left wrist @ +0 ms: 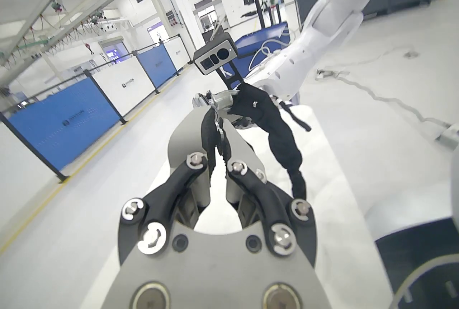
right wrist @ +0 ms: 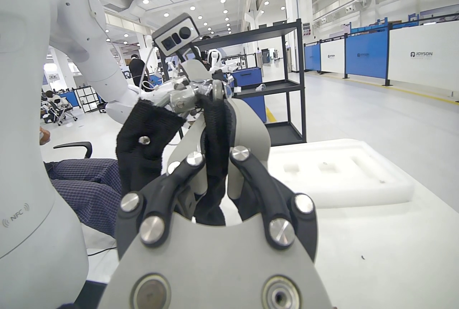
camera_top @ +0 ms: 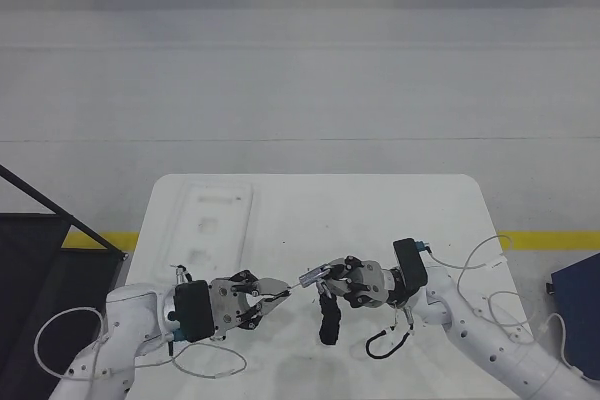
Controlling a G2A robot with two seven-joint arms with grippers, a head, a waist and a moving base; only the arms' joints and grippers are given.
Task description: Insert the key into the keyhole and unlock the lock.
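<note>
Above the middle of the white counter [camera_top: 380,210], held in the air between the two arms: one lock [camera_top: 315,272] and one key [camera_top: 292,287]. Left gripper [camera_top: 270,293]: jaws closed on the key, its thin blade pointing across at the lock. Right gripper [camera_top: 335,283]: jaws clamped on the lock's black fabric sleeve [camera_top: 328,322], with the bright metal barrel sticking out toward the key and the rest of the sleeve hanging down toward the counter. Key tip and barrel end: touching or just apart (the meeting point is too small to tell whether the blade has entered). Also on the counter: a white foam tray [camera_top: 215,215] at the far left, well apart from the work, and a black cable [camera_top: 385,347] looped beside the right arm. Progress, as a judgement: both pieces are lifted and roughly lined up, with insertion at most begun. Left to do: seat the blade fully in the keyhole, then turn it to release the lock.
</note>
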